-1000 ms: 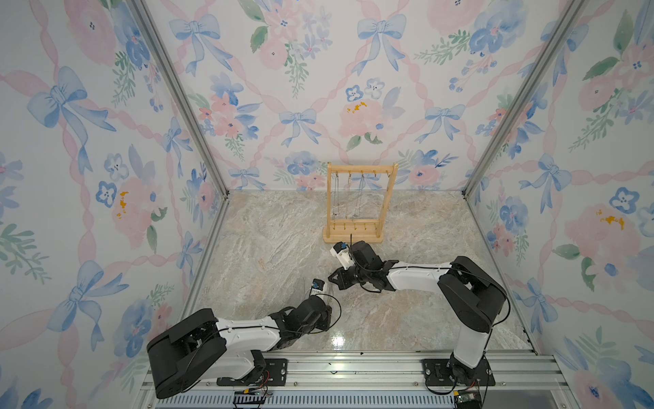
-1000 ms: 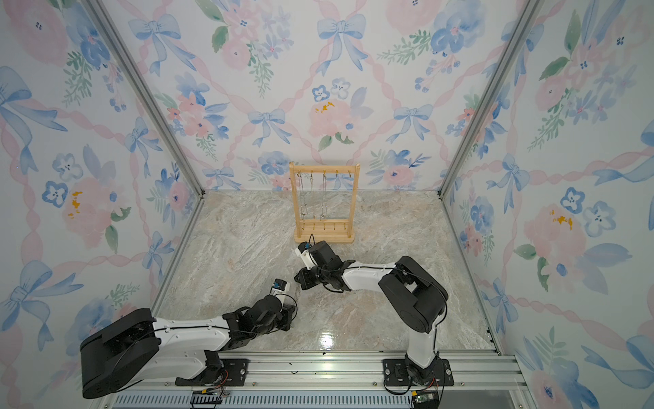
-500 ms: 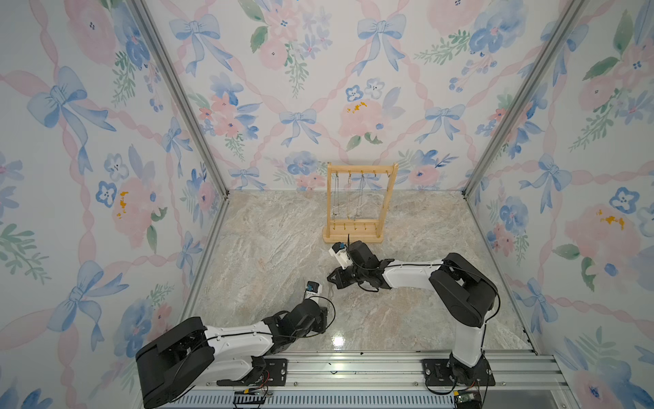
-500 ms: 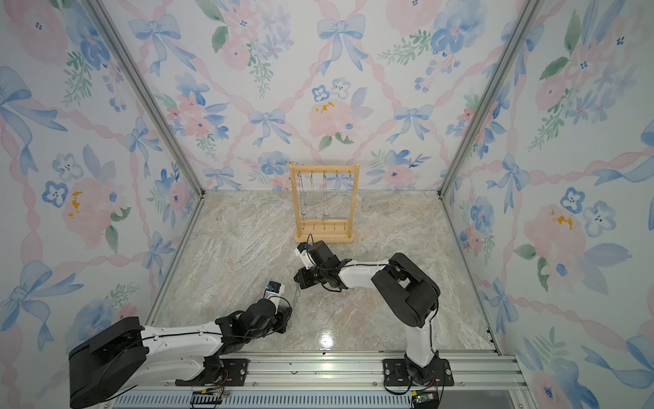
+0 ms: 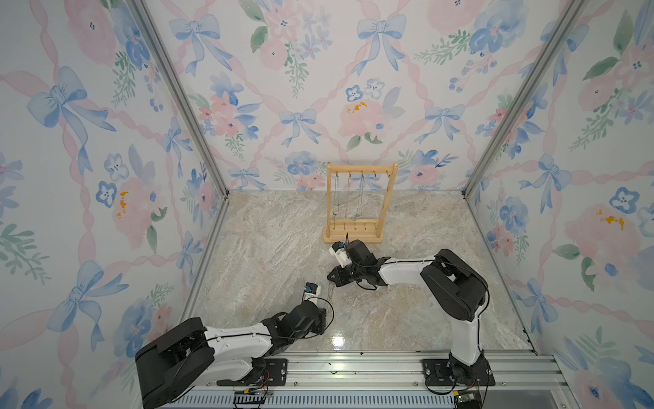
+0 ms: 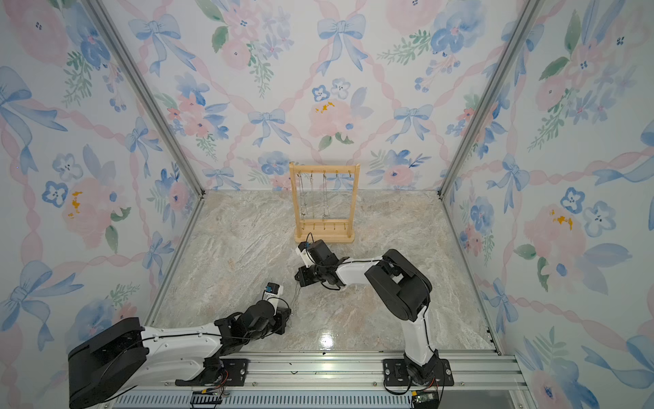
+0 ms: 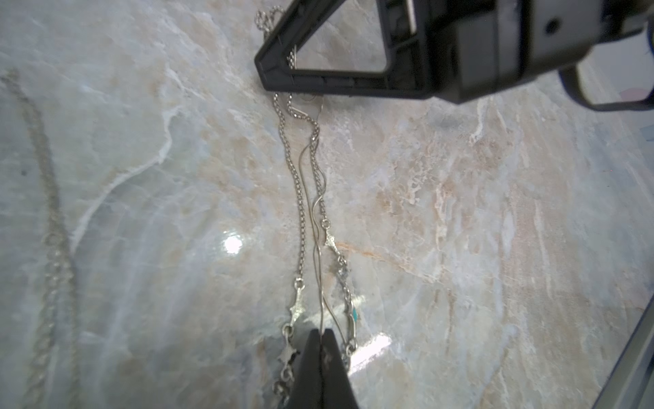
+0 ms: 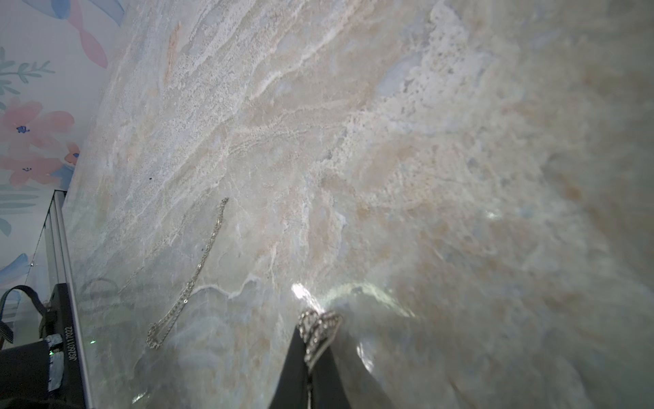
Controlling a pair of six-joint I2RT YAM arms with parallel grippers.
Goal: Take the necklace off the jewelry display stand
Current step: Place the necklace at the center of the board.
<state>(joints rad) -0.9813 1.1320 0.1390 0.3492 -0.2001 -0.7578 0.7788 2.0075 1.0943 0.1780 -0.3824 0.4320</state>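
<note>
Left wrist view: necklace (image 7: 300,226) is being pinched by the fully closed left gripper (image 7: 320,333) and, at its twelve o'clock, the fully closed right gripper (image 5: 330,278), well off the jewelry display stand (image 5: 354,235) farther at twelve. Risk judged: thin strands being snapped or slipped if overpulled.

On the table (image 5: 269,248), jewelry display stand (image 5: 354,238) at back — necklace (image 7: 301,226) before it.
</note>
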